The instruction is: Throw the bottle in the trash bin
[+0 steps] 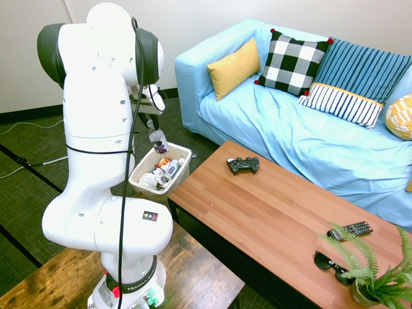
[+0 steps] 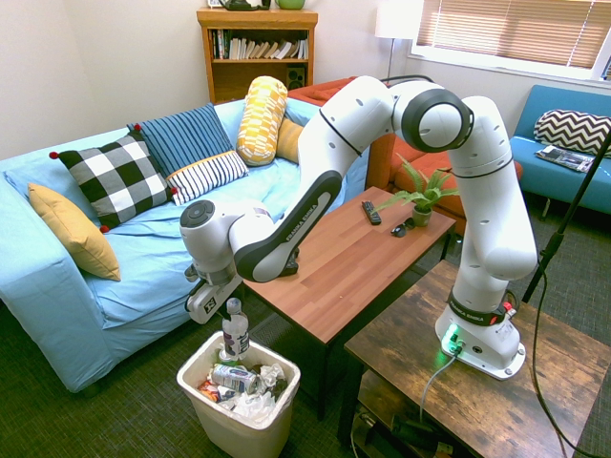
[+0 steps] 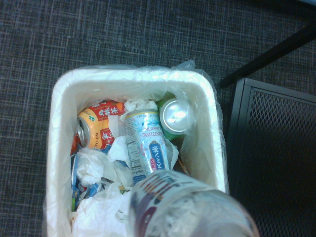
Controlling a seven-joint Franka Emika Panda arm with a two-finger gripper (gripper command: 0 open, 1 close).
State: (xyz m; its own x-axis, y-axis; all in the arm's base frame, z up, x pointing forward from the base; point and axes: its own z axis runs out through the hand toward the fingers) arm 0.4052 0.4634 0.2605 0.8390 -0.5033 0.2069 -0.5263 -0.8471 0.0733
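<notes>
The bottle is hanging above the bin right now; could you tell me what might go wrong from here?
The bottle might land on the piled cans and paper and roll or bounce out. It hangs toward one side of the bin, so a release after any sideways drift could catch the rim. The gripper could also let go unevenly, tipping the bottle.

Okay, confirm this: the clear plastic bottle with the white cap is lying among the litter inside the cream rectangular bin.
Not quite: the second exterior view shows the clear plastic bottle with the white cap upright at the gripper, above the litter, not lying among it. The cream rectangular bin is right.
</notes>
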